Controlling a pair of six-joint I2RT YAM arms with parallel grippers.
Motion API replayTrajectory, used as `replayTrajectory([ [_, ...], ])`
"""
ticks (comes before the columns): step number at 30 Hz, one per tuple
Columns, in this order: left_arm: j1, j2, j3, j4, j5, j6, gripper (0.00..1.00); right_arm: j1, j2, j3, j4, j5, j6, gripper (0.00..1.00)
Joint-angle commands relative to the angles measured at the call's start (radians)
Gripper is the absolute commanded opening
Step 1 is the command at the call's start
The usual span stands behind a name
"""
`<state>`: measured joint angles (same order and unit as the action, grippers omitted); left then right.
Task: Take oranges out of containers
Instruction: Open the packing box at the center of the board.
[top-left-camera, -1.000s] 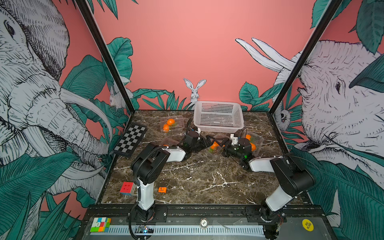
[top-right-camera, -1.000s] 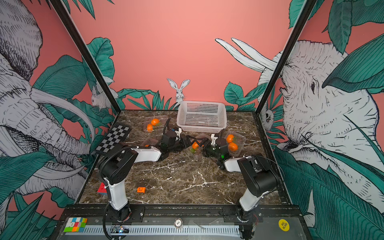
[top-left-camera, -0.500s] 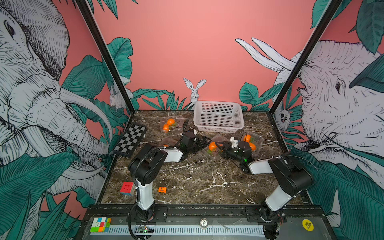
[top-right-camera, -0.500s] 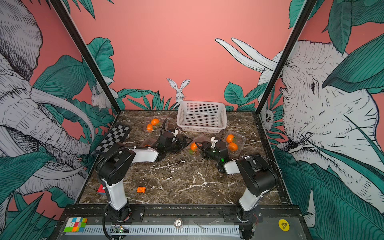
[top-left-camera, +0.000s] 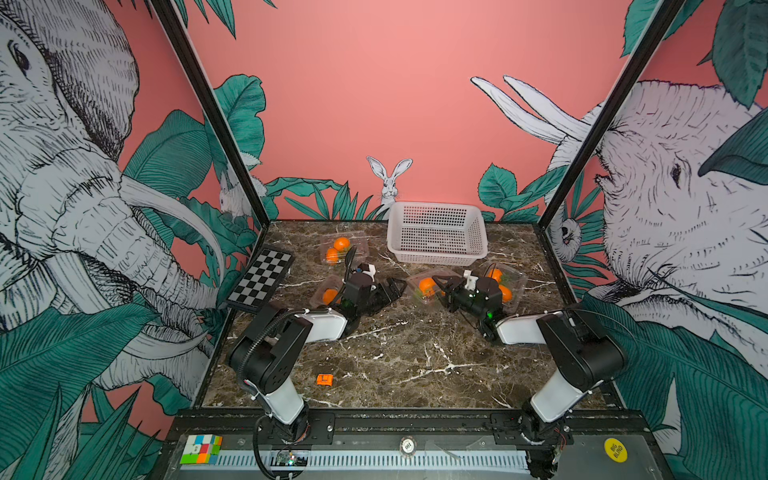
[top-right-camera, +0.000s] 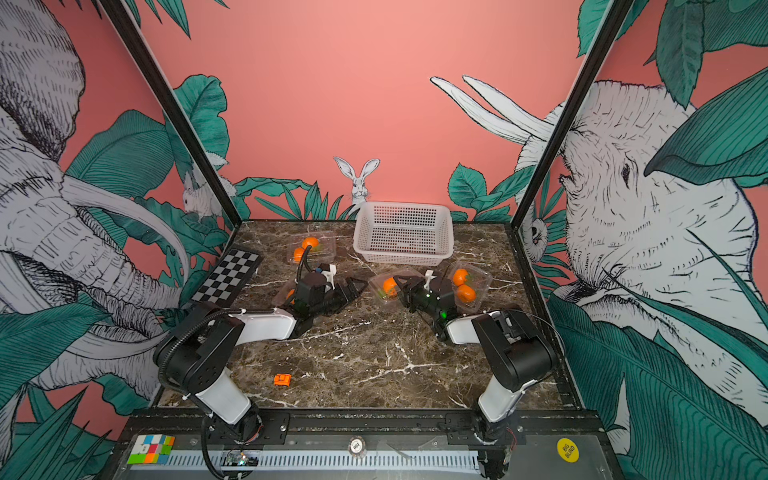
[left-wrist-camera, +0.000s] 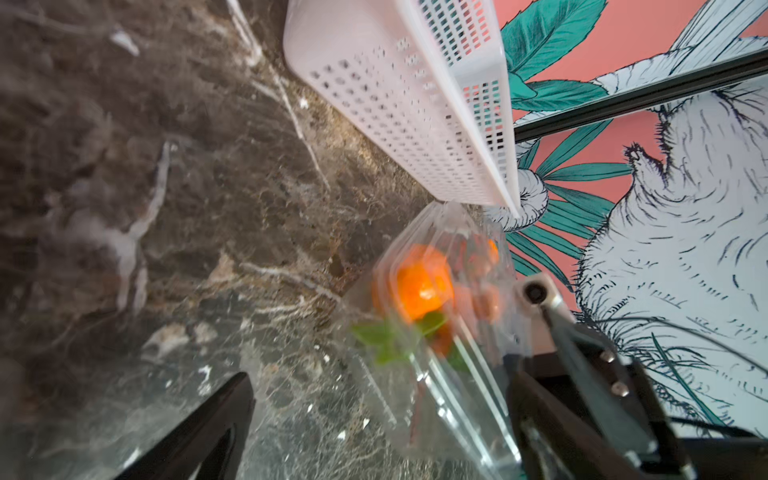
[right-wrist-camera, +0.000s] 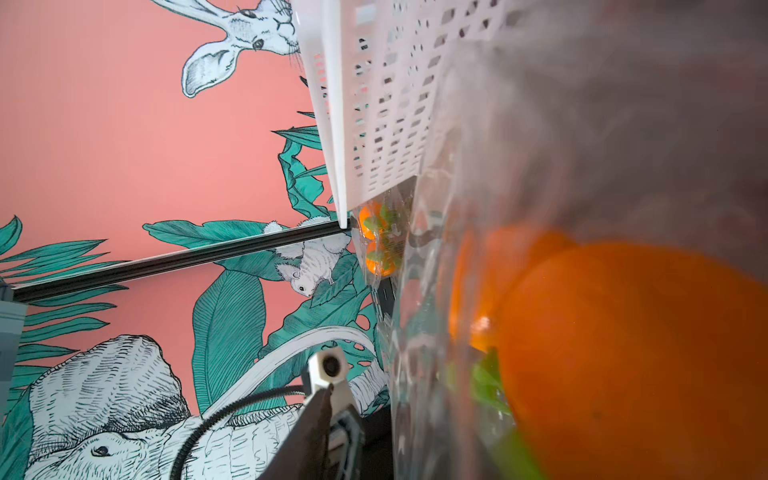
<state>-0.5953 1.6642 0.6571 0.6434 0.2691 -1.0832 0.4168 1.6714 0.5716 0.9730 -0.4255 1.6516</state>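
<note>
1. Reaching into the middle container with the right gripper, tips right beside the orange that sits inside it with a green leaf.
2. Cannot tell whether closed on that orange or merely beside it: too near and blurred in the right wrist view, tips too small to judge in both top views.
3. Holding the left gripper wide open with nothing clamped. Bare marble table and the clear edge of the same container between its fingers in the left wrist view.
4. Facing tip to tip across that container, with the left gripper just short of one side and the right gripper in from the opposite side.
5. Beside the right gripper's wrist, back from its tips: a second container with two oranges in it.
6. Against the left gripper's wrist, partly hidden by it: a third container with a single orange showing.
7. Past the left gripper, toward the back wall: a fourth container with two further oranges. Next to it, beyond both grippers' tips, a white basket.
8. Well behind the left gripper, near its arm's base: a small orange block. Off its outer side, a chequered board.
</note>
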Motion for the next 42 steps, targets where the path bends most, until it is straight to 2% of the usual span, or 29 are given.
replayTrajectory([
  [1, -0.038, 0.016, -0.068, 0.164, -0.047, -0.066, 0.96, -0.004, 0.007, 0.028, -0.002, 0.011, 0.010, 0.39],
  [5, -0.070, 0.065, -0.130, 0.310, -0.111, -0.137, 0.95, -0.006, 0.005, 0.030, -0.012, 0.013, 0.011, 0.38],
  [10, -0.088, 0.148, -0.135, 0.434, -0.131, -0.214, 0.94, -0.007, -0.002, 0.023, -0.017, 0.013, 0.007, 0.37],
  [17, -0.099, 0.216, -0.167, 0.559, -0.197, -0.287, 0.94, -0.007, -0.006, 0.010, -0.015, 0.016, 0.007, 0.36],
  [18, -0.128, 0.220, -0.172, 0.568, -0.204, -0.295, 0.94, -0.008, -0.004, 0.010, -0.015, 0.016, 0.007, 0.36],
  [22, -0.139, 0.250, -0.184, 0.627, -0.220, -0.320, 0.94, -0.009, 0.005, 0.010, -0.010, 0.018, 0.005, 0.36],
  [42, -0.158, 0.358, -0.149, 0.689, -0.219, -0.377, 0.94, -0.009, 0.011, -0.009, -0.012, 0.010, -0.020, 0.36],
])
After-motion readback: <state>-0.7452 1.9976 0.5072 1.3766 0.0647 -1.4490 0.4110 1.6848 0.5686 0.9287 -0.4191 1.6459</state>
